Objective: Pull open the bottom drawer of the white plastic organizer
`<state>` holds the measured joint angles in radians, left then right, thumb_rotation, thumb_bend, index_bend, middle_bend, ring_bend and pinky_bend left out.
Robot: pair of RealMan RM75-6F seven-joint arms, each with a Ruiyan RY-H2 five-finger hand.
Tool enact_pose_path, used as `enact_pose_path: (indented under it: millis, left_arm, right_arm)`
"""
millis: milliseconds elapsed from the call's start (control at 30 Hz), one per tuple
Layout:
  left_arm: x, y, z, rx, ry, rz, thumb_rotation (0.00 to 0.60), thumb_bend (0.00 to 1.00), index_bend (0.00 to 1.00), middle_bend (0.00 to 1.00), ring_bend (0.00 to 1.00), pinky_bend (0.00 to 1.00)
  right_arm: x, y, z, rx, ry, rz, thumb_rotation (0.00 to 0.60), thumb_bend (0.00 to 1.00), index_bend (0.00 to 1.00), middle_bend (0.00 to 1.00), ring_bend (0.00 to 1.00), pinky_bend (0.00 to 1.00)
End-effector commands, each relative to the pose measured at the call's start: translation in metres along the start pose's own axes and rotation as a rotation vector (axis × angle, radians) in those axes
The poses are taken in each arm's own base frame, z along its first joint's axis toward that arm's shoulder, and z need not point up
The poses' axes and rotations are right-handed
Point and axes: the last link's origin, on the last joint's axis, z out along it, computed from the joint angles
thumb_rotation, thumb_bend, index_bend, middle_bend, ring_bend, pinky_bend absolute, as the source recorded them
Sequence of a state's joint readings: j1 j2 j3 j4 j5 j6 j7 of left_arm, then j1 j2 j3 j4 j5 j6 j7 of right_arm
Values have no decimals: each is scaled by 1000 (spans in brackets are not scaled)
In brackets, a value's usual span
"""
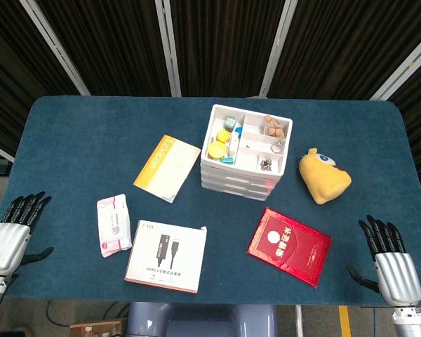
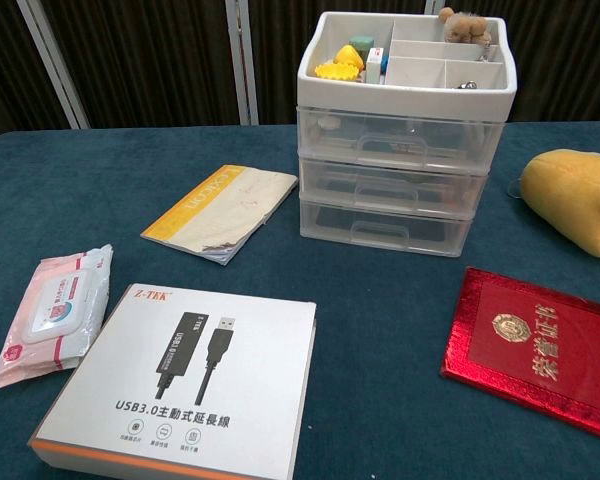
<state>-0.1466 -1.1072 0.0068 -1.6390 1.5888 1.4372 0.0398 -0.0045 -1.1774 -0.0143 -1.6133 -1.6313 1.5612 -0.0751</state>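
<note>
Blue cloth is covering the bench [image 1: 84, 133], and the white plastic organizer [image 1: 243, 153] is standing toward its far middle, all three drawers pushed in, the bottom drawer [image 2: 384, 226] facing the near edge. Open cloth is lying in front of it, between a white box [image 2: 185, 385] and a red booklet [image 2: 540, 350]. The box is reading "Z-TEK" and "USB3.0" above Chinese characters; the booklet is showing gold characters and an emblem. A yellow-edged booklet [image 1: 167, 168] and a pink wipes pack [image 1: 113, 225] are lying to the left, a yellow plush toy [image 1: 323, 175] to the right. The left robot hand [image 1: 14, 228] and right robot hand [image 1: 387, 254] are waiting at the near corners, fingers spread, holding nothing.
</note>
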Motion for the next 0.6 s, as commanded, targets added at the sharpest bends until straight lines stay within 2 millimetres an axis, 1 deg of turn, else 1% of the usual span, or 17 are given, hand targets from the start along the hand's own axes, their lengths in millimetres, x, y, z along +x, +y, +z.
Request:
enact_pose_path:
  millis: [33,167,333,500,567,600]
  left_arm:
    - [-1,2,2,-10,-4,-2,600,13,0,0,0,21]
    - [-3,7,6,-31,-11,-3,600,13,0,0,0,21]
    - [-4,9,8,-39,-12,-5,600,13,0,0,0,21]
    - [-3,6,9,-28,-5,-13,600,14,0,0,0,21]
    - [-2,5,9,-24,-3,-18,600,14,0,0,0,21]
    - [-1,5,8,-23,-3,-20,600,14,0,0,0,21]
  right_arm:
    - [1,2,-3,-9,3,-2,600,275,0,0,0,0]
    - [3,6,-7,-31,8,3,600,275,0,0,0,0]
    - [4,7,-8,-37,10,15,600,274,0,0,0,0]
    - [4,-3,-5,-13,0,71,600,275,0,0,0,3]
    - [5,-11,-2,10,6,97,600,275,0,0,3,69]
    - [6,-14,0,17,9,106,600,275,0,17,30,160]
